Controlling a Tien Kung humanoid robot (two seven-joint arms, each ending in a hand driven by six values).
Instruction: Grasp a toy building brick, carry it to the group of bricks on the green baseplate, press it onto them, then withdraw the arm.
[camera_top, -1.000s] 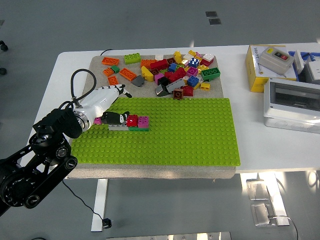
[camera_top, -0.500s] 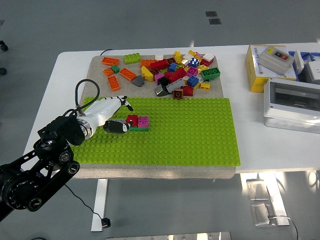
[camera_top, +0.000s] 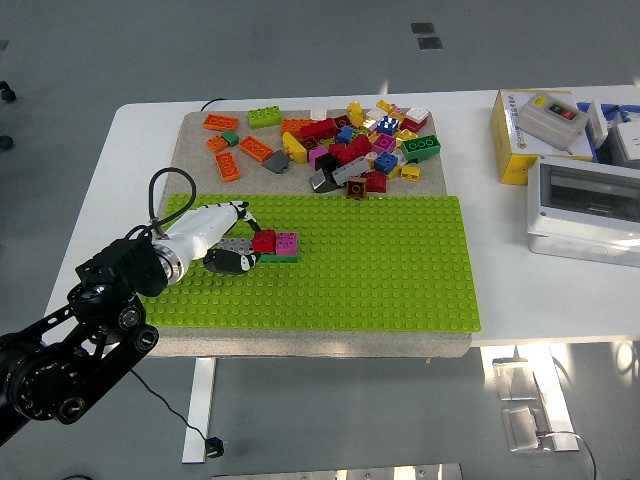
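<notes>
1. On the left half of the green baseplate (camera_top: 400, 270), the robot's left hand (camera_top: 222, 240) reaches in from the lower-left corner, its white-shelled palm angled up and to the right and its dark fingers (camera_top: 232, 262) curled down at the left end of a small group of bricks (camera_top: 268, 246).

2. The hand is bent over a grey brick (camera_top: 236, 243) that sits touching the group's left side; whether the fingers actually clamp it or merely press on it cannot be made out.

3. The group lies right at the fingertips, its long axis running left to right along the baseplate's stud rows: grey, then a red brick (camera_top: 264, 240), then a pink brick (camera_top: 287, 241), with a green strip under their near edge.

4. Only the left arm is in view, so any pull-back would go down and left, the way the forearm points, away from the group.

5. The bricks are hard, glossy plastic with round studs on top; the baseplate is a flat, studded plastic sheet resting on a beige mat (camera_top: 190, 130) with a coarse, felt-like look.

6. On the far strip of the mat, a loose pile of bricks (camera_top: 350, 140) in orange, red, yellow, blue and green lies well apart from the hand.

7. At the right end of the white tabletop (camera_top: 140, 130), a yellow box (camera_top: 520, 150) and a grey plastic case (camera_top: 580, 205) stand clear of the work.
</notes>
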